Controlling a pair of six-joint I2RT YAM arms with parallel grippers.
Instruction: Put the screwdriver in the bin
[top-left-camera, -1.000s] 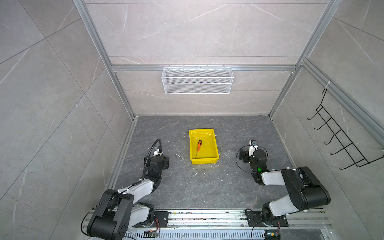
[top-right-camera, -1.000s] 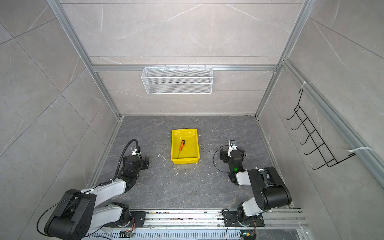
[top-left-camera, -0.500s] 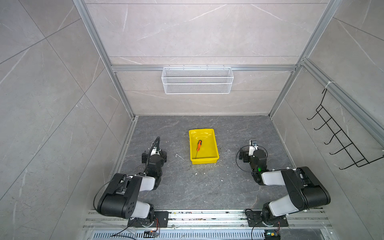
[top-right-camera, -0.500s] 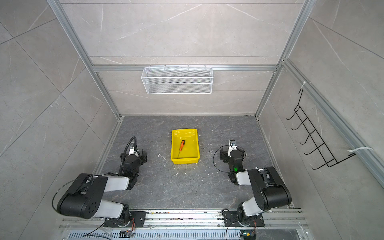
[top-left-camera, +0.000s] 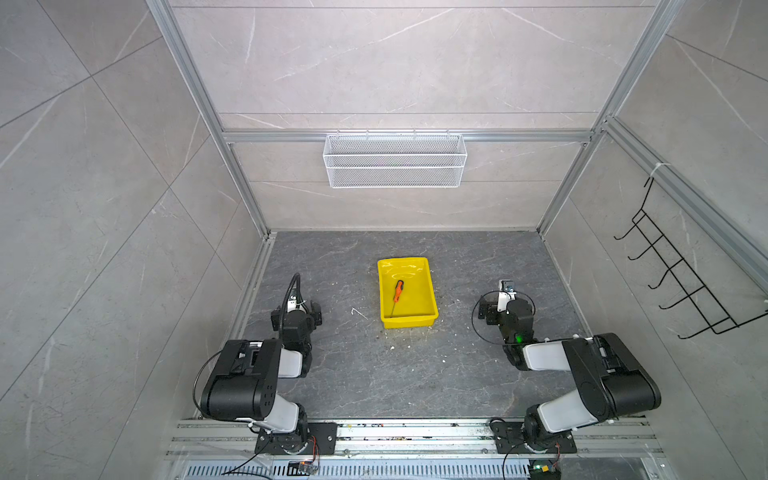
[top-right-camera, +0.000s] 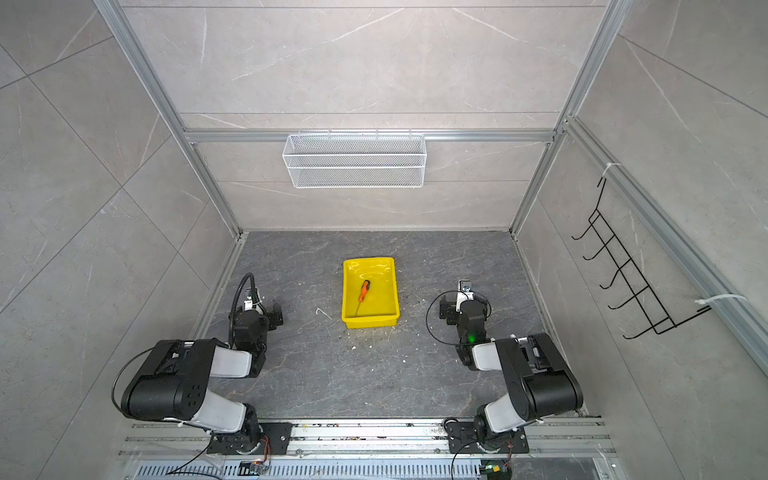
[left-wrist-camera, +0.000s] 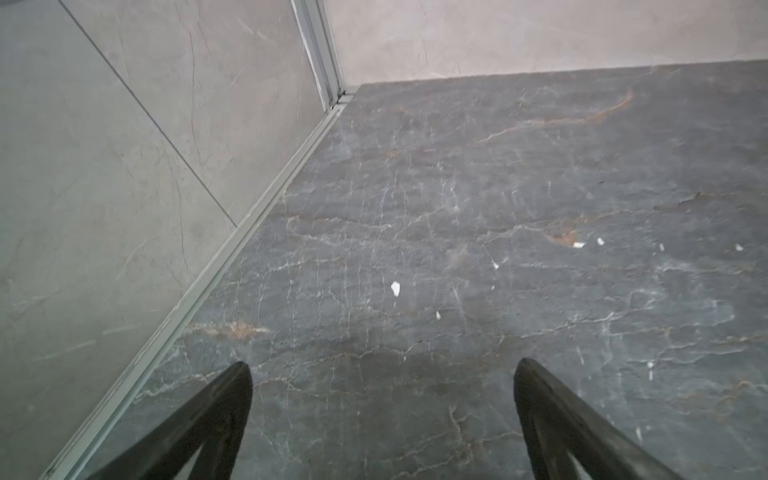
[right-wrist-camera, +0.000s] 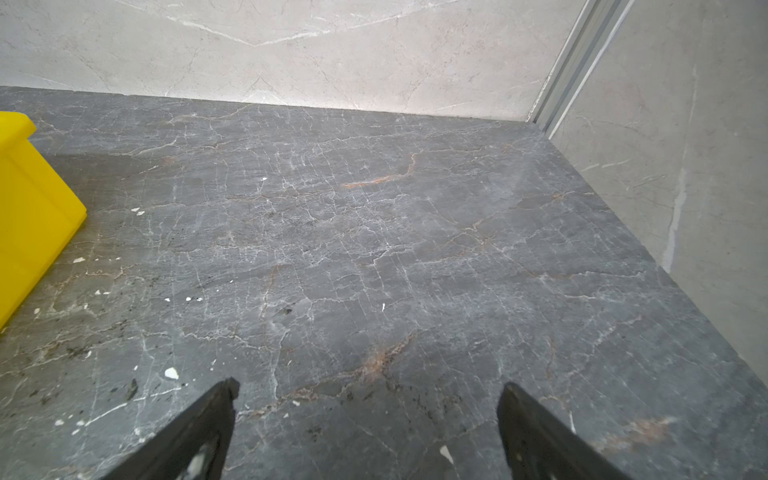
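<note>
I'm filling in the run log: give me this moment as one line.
screwdriver: lying inside bin | left pincer: open, empty, apart from bin | right pincer: open, empty, apart from bin | task: looks done

So the left gripper (left-wrist-camera: 382, 363) was pointed at bare counter (left-wrist-camera: 498, 187), both black fingers (left-wrist-camera: 216, 415) spread wide with nothing between them. The stone was dark grey with white veins and a few rusty streaks. Little white chips (left-wrist-camera: 395, 288) were scattered on it. An aluminium rail (left-wrist-camera: 232, 257) ran along the counter's edge under the pale tiled wall (left-wrist-camera: 124, 166), meeting a post (left-wrist-camera: 320, 50) at the corner.
</note>
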